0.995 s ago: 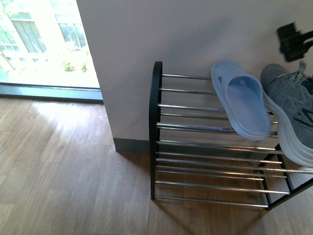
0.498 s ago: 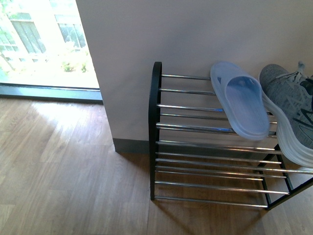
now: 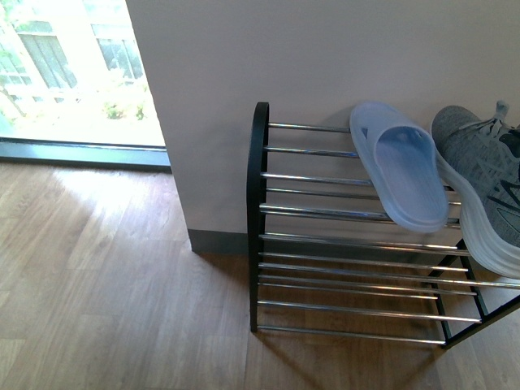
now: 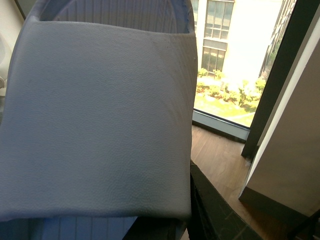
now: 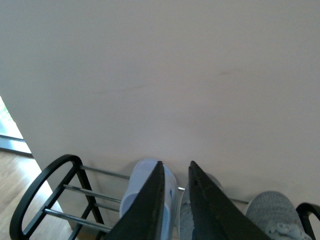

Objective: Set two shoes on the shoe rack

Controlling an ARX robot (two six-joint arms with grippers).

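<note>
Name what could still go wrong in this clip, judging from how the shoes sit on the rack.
The pale blue slide lies slanted across the top rods of the shoe rack, its lower end past the front rod, so it might slip off. The grey sneaker beside it also overhangs the front. The left wrist view shows another pale blue slide close up; setting it down could nudge these.

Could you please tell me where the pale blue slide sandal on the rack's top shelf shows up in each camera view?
Front view: the sandal lies on the top rods, right of centre, beside the grey sneaker.
Left wrist view: a pale blue slide fills the frame close up; whether it is the same one I cannot tell.
Right wrist view: low centre, partly behind the right gripper.
Shared landmark: the shoe rack.
</note>
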